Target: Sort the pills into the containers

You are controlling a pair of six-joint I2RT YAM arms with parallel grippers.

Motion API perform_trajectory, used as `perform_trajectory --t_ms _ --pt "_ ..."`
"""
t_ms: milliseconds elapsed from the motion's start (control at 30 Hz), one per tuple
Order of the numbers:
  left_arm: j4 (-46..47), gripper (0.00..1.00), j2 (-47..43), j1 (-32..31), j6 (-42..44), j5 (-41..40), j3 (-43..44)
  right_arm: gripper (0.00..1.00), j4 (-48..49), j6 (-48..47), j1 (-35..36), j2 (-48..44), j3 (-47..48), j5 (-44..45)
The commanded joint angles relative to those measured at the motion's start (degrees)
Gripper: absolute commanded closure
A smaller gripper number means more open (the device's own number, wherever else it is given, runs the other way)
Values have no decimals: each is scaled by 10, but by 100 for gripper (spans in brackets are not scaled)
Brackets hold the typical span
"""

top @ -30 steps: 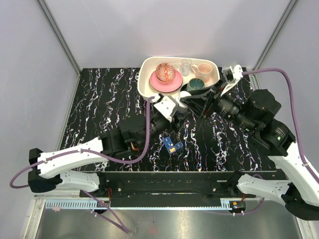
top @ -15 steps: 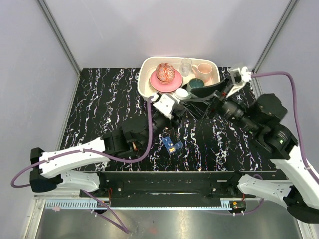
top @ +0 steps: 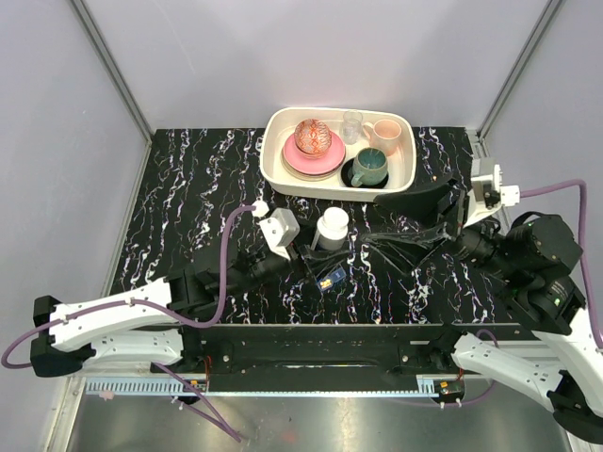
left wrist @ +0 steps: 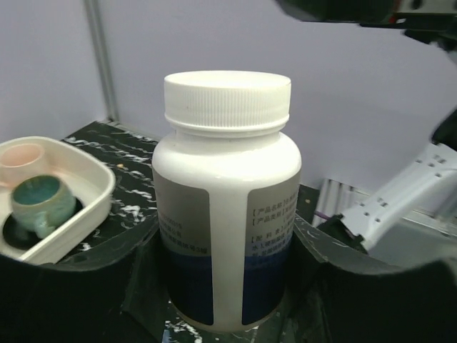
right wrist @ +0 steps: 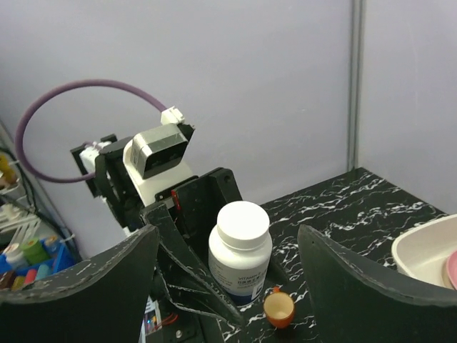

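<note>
Enclosed work cell, seen from above. Black tabletop [top: 179, 188], veined white like marble, fills centre. Pale lavender-grey panels all round: back wall [top: 311, 56] at 12 o'clock, left wall [top: 47, 188] at 9, right wall [top: 570, 104] at 3. Aluminium post [top: 111, 68] at 11 o'clock, second post [top: 515, 68] at 1. Black rail [top: 311, 339] along table edge at 6 o'clock, grey metal sheet [top: 377, 428] below it. Light soft, even.
</note>
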Motion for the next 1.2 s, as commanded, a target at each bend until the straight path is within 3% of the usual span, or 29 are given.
perform_trajectory --t_ms 0,367,700,867,1067,1167 --pt "71 100 -15 2 -26 111 -10 16 6 -17 0 1 -6 -75" --pt "82 100 -6 2 -31 192 -6 18 -38 -60 0 15 6 -177" --pt "66 100 17 2 -31 221 14 19 -41 -65 0 19 5 -188" --pt "65 100 25 2 -30 227 22 31 -41 -65 0 24 5 -195" --pt "66 100 30 2 -27 228 30 36 -48 -66 0 26 3 -196" --pt "65 100 30 2 -26 224 31 45 -54 -68 0 30 3 -196"
